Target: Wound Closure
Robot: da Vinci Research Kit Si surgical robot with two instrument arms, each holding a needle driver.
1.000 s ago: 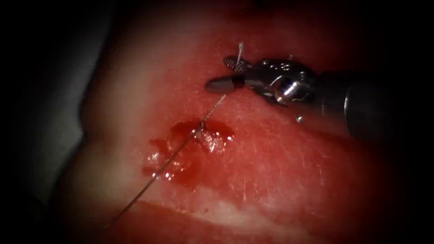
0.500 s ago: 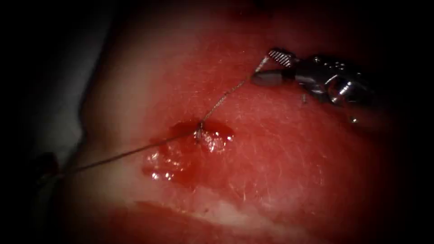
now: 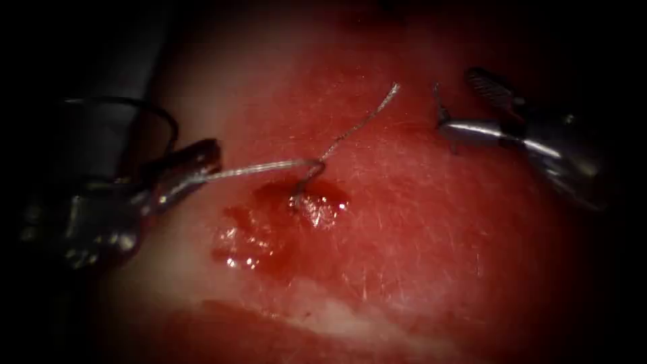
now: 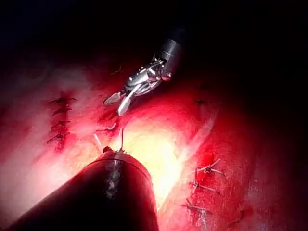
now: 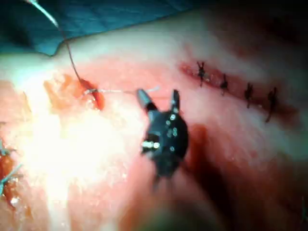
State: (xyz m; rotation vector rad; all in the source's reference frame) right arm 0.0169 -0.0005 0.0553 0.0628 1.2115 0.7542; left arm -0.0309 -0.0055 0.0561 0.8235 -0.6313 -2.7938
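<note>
My left tool (image 3: pixel 197 166) is at the left of the cut, jaws shut on the long strand of thread (image 3: pixel 259 168). That strand runs right to a knot (image 3: pixel 297 196) at the cut (image 3: pixel 269 229), which is wet with red fluid. A short free thread end (image 3: pixel 364 118) rises from the knot toward the upper right. My right tool (image 3: pixel 464 102) (image 5: pixel 159 97) hangs to the right of that end, jaws open and holding nothing. A thin dark arc (image 3: pixel 151 108) curves above the left tool; I cannot tell whether it is needle or thread. The right tool (image 4: pixel 120 100) is also visible beyond the left shaft (image 4: pixel 110 192).
Finished rows of stitches (image 5: pixel 236 89) (image 4: pixel 60 120) (image 4: pixel 204 187) lie on the tissue away from this cut. A pale edge of tissue (image 3: pixel 337 317) runs along the front. A blue-green drape (image 5: pixel 110 19) lies beyond the tissue.
The right tool let go of the short thread end and drew back to the right, jaws open. The left tool came in from the left holding the long strand, which swung upward.
</note>
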